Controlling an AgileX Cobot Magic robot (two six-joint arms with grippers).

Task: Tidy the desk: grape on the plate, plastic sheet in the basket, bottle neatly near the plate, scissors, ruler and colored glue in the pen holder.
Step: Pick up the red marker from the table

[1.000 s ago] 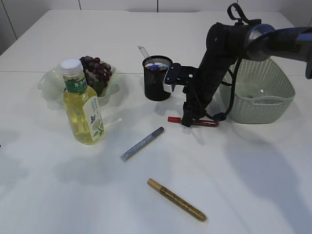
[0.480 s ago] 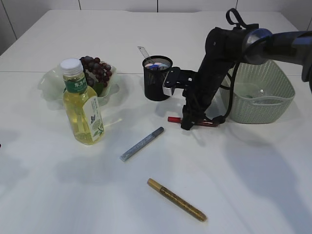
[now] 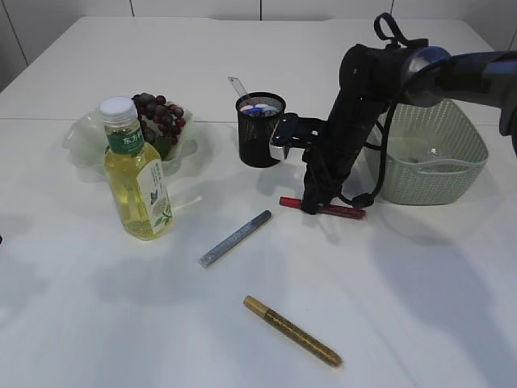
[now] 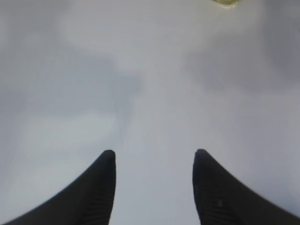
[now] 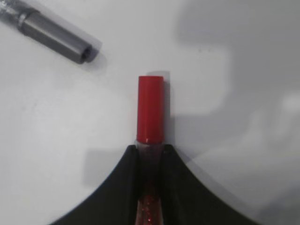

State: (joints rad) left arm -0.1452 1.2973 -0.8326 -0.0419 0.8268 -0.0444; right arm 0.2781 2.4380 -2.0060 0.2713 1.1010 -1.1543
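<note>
Our right pincer (image 5: 150, 154) is clamped on the red glue pen (image 5: 150, 110), its long axis running left to right; the pen holder (image 3: 260, 129) stands beyond, left.

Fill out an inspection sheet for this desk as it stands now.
Surface: white table, gold glue pen in front.
Job's things: red glue pen clamped; silver glue pen and gold glue pen lying loose; grapes on plate; bottle upright beside it; pen holder holding a ruler; basket at right.
Clutter: nothing seen.
Grippers: right gripper jaws shut on red pen; left gripper open, holding nothing.
Cables: black loop on right arm.
Surroundings: nothing seen.
</note>
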